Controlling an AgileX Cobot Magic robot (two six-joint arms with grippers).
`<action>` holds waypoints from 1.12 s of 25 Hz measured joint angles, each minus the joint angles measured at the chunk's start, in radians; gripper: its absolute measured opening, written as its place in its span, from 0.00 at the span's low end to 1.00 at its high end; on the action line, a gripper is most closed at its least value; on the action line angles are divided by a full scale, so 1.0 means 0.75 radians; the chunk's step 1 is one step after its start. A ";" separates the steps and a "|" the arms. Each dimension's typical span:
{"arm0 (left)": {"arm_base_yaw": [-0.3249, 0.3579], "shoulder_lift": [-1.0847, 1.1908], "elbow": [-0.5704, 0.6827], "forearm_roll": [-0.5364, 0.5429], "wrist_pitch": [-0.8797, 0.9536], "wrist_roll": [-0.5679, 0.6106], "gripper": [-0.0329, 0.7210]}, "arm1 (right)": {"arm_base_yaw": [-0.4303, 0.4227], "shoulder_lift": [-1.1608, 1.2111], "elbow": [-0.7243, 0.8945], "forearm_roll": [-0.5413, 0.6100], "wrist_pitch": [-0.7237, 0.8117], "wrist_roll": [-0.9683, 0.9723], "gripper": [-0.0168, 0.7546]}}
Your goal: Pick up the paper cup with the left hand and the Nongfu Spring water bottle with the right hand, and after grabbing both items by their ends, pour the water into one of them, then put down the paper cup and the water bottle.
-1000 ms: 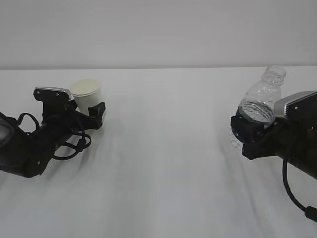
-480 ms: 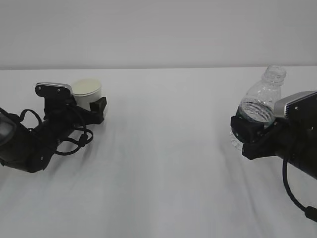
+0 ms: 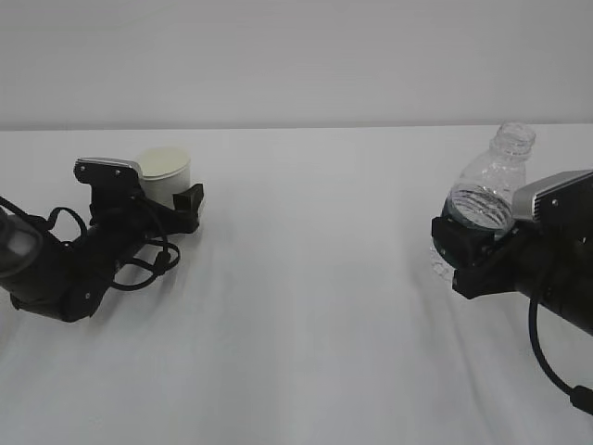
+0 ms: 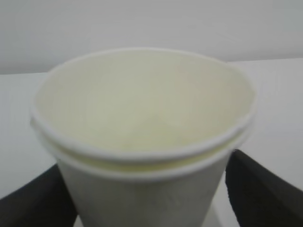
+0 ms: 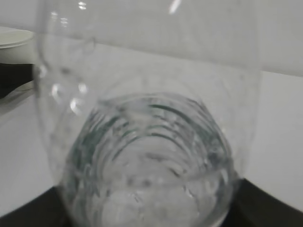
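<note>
The white paper cup (image 3: 167,173) stands at the table's left, and its cream inside fills the left wrist view (image 4: 142,109). My left gripper (image 3: 167,198) (image 4: 151,198) is open, one black finger (image 4: 265,189) on each side of the cup wall, with a thin gap on the right. On the right, my right gripper (image 3: 468,246) (image 5: 151,210) is shut on the lower body of the clear, capless Nongfu Spring water bottle (image 3: 489,181) (image 5: 151,156), which leans slightly and holds some water. The bottle's clear lower end shows below and left of the jaws in the exterior view.
A white table (image 3: 306,306) runs back to a pale wall. Loose cables (image 3: 144,264) hang off the left arm, and a black cable (image 3: 547,362) loops below the right arm. The cup's rim (image 5: 14,38) shows far left in the right wrist view.
The left arm has swung right and closer in around the cup, and its grey block now sits higher and nearer the rim. The right arm and the bottle have not moved.
</note>
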 joint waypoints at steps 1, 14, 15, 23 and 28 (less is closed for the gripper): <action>0.000 0.000 -0.009 0.000 0.000 0.000 0.95 | 0.000 0.000 0.000 0.000 0.000 0.000 0.56; 0.000 0.000 -0.013 -0.011 0.000 0.000 0.86 | 0.000 0.000 0.000 0.000 0.000 0.000 0.56; 0.000 0.000 -0.013 -0.010 0.000 0.000 0.83 | 0.000 0.000 0.000 0.000 0.000 0.000 0.56; 0.000 0.000 -0.013 -0.013 -0.002 0.000 0.67 | 0.000 0.000 0.000 0.000 0.000 0.000 0.56; 0.000 0.000 -0.013 -0.013 -0.002 0.000 0.62 | 0.000 0.000 0.000 0.000 0.000 0.000 0.56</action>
